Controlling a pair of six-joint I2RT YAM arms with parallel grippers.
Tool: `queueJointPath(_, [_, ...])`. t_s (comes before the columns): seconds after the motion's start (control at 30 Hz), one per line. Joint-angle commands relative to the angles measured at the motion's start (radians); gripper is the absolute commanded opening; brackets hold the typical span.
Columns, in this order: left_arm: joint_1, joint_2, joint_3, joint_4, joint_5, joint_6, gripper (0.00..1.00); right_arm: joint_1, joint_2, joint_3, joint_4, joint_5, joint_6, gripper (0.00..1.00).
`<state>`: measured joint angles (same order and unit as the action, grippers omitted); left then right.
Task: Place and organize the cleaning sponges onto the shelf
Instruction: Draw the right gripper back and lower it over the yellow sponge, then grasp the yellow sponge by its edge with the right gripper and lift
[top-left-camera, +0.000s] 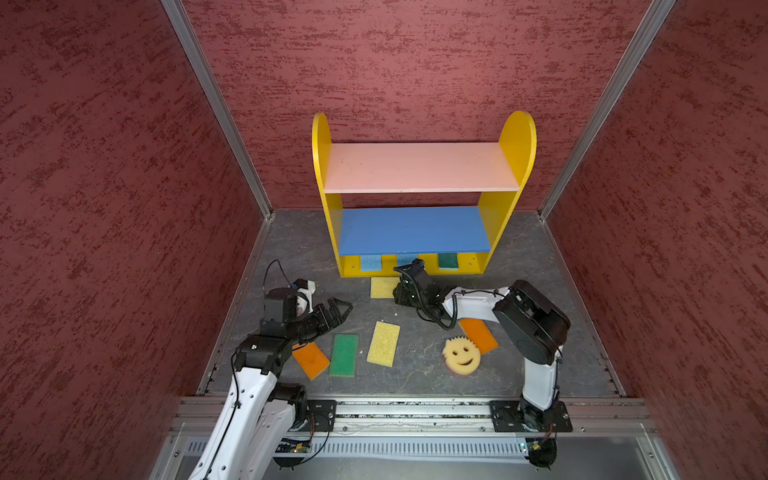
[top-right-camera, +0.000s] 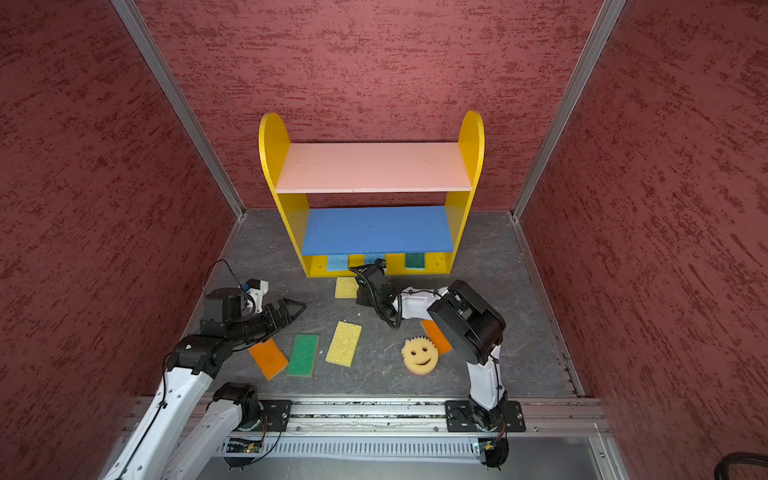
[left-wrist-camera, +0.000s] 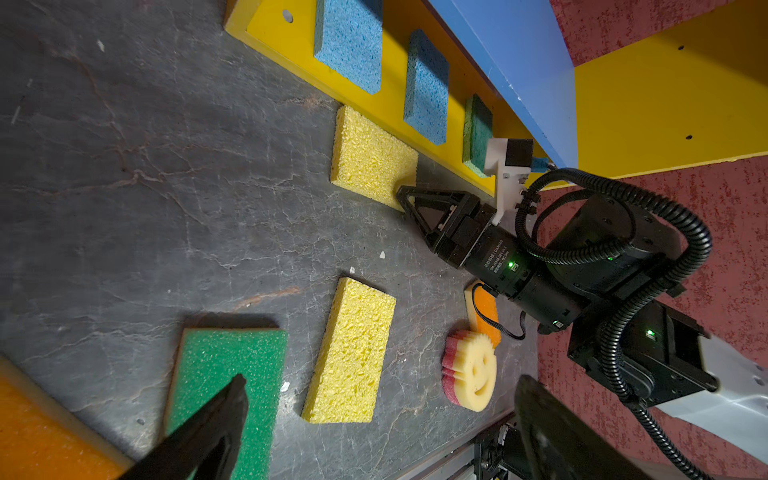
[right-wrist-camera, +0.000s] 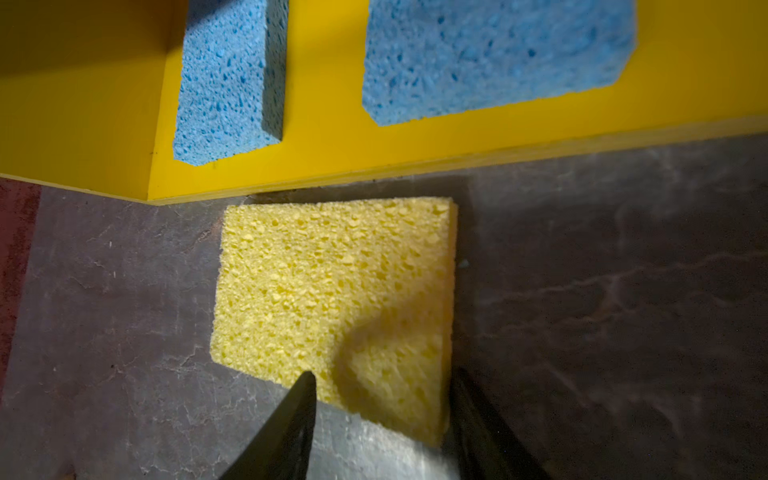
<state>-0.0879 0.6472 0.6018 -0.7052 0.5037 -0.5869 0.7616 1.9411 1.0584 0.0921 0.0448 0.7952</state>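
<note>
While the left gripper (top-left-camera: 345, 311) hangs spread wide and empty over a green sponge (top-left-camera: 344, 355) and an orange sponge (top-left-camera: 311, 359) at the front of the surface (top-left-camera: 415, 374), the step in hand belongs to the right gripper (right-wrist-camera: 382, 374), farther in. Its jaws stand part-spread astride the near corner of a yellow sponge (right-wrist-camera: 332, 282) that lies flat on the surface just in front of the shelf (top-left-camera: 473, 266), and the foam shows no squeeze. A corner hold would probably let the pad swing (soft foam twists easily), so I judge it better to slide deeper until the jaws flank the sponge's middle. It should then close gently, lift clear of the base's front edge and set the sponge down flat. Beyond, the yellow base carries two blue sponges (left-wrist-camera: 349, 45) and a shelved green sponge (left-wrist-camera: 478, 133) in a row. The bare blue board (top-left-camera: 411, 230) above looks the roomier destination.
</note>
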Motion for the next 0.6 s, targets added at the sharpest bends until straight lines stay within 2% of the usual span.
queueJointPath(0.0, [0.016,-0.003,0.006,0.028,0.010,0.027,1.00,-0.008,0.041,0.017,0.026,-0.038,0.025,0.48])
queueJointPath(0.17, [0.015,0.024,0.005,0.047,0.001,0.027,1.00,-0.013,0.041,0.012,0.034,-0.049,0.005,0.21])
queueJointPath(0.27, [0.015,0.044,0.014,0.050,-0.004,0.029,1.00,-0.013,0.013,0.000,0.024,-0.066,-0.040,0.11])
queueJointPath(0.43, [0.017,0.091,0.016,0.086,-0.008,0.027,1.00,-0.014,-0.081,-0.022,-0.044,-0.077,-0.160,0.00])
queueJointPath(0.57, [0.020,0.131,0.025,0.115,-0.003,0.027,1.00,-0.013,-0.189,-0.018,-0.134,-0.061,-0.281,0.00])
